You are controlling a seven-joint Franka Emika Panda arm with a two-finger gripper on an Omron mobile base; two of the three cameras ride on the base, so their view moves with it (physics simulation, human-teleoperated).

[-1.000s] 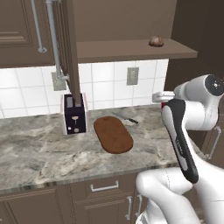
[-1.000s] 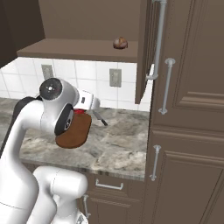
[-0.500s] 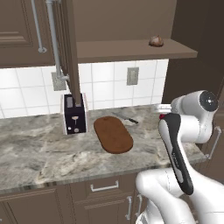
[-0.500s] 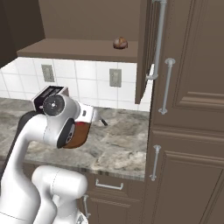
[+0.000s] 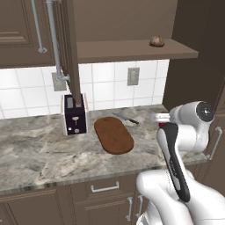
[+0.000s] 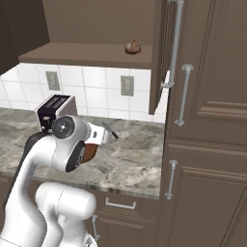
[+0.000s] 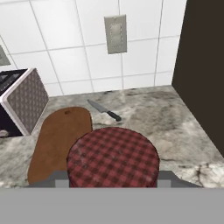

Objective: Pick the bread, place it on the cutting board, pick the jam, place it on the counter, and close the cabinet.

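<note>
— So, what do you have on the counter, left to right?

— You see a boxy toaster, the flat oval wooden cutting board, a knife, all on marbled stone.

— And the jam?

— Your gripper is clamped on it, low over the counter beside the board. It's a squat, likely glass jar: rigid, smooth, probably slippery, so grip its sides. The bread sits on the cabinet shelf.
</note>
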